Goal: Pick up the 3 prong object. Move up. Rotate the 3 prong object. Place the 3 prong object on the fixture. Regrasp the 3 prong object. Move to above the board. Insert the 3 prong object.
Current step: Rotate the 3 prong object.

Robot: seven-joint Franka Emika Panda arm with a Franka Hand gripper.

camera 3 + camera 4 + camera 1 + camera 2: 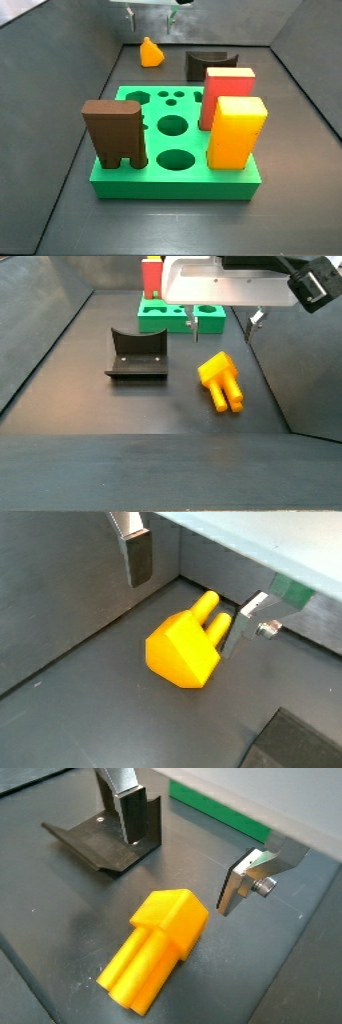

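The 3 prong object (221, 378) is a small yellow-orange piece lying on the dark floor with its prongs flat; it also shows in a side view (151, 52) and in both wrist views (187, 644) (158, 948). My gripper (223, 324) hangs open and empty just above it, one silver finger (139, 557) on each side, not touching. The dark fixture (136, 354) with its curved notch stands beside the piece, also visible in a wrist view (114, 843). The green board (174, 150) lies further along the floor.
On the board stand a tall brown two-legged block (114, 135), a red block (227, 95) and a tall yellow-orange block (235, 130). Grey walls (80, 60) enclose the floor; the piece lies close to a wall (67, 592).
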